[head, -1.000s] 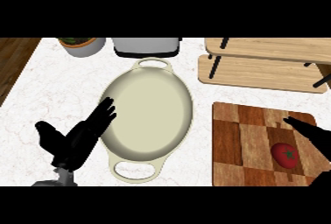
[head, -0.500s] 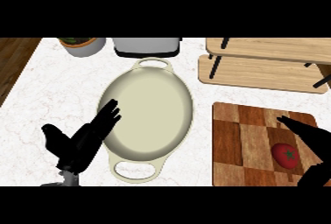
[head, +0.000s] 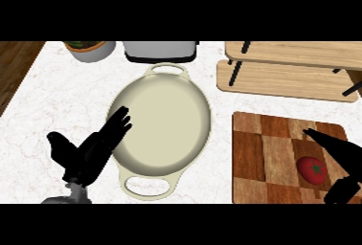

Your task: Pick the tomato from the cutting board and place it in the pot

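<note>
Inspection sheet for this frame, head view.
Surface: white marble counter.
Job's things: tomato on cutting board, right side; pot mid-counter, nothing in it.
Clutter: planter, grey appliance, wooden rack along far edge.
Hands: left hand open, fingers over pot's left rim; right hand open, finger and thumb either side of tomato, not closed.
Cables: nothing seen.
Surroundings: dark wood beyond counter's left edge.
</note>
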